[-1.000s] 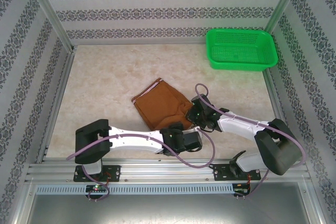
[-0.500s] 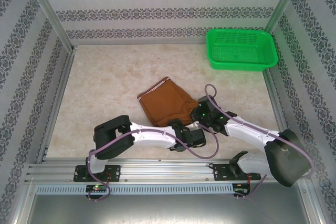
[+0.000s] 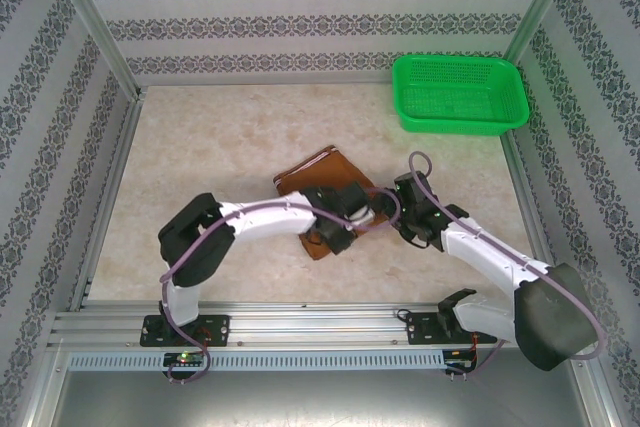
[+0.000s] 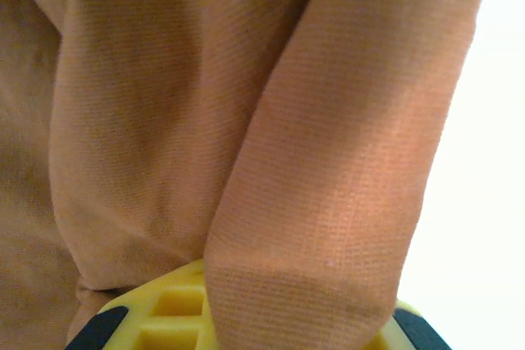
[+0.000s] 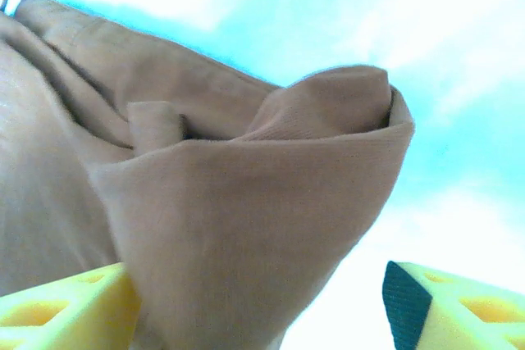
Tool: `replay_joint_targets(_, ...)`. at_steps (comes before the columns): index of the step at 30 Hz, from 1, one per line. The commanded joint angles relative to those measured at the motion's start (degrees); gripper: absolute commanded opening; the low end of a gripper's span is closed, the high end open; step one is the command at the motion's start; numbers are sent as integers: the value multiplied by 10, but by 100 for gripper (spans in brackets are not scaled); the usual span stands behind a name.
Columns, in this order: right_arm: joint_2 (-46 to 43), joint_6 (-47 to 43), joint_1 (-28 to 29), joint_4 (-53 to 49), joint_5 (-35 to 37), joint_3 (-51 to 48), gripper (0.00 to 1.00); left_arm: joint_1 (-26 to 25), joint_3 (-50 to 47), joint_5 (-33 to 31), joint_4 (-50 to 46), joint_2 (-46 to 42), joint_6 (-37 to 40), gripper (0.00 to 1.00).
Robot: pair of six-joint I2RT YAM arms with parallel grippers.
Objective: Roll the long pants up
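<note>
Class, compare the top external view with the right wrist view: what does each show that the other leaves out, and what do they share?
The top external view takes in the layout: the green basket sits at the far right corner of the table, well apart from the cloth. The right wrist view gives close detail: the right hand has its yellow fingers standing apart, with a folded edge of cloth against one finger and bright space before the other. Both show the long pants, rust-brown and bunched into folds.
</note>
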Motion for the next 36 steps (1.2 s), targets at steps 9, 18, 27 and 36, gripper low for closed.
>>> replay_joint_targets(9, -70, -44, -11, -83, -52, 19, 88, 120, -81, 517, 133, -62, -218, 0)
replay_joint_targets(18, -22, -26, -1, -17, -93, -3, 89, 182, -242, 622, 521, -65, -479, 0)
replay_joint_targets(27, 49, -5, 34, 60, -91, 9, 89, 182, -342, 604, 620, -36, -507, 0)
replay_joint_targets(36, 148, -22, 50, 90, -104, 41, 89, 180, -402, 604, 816, 58, -587, 0)
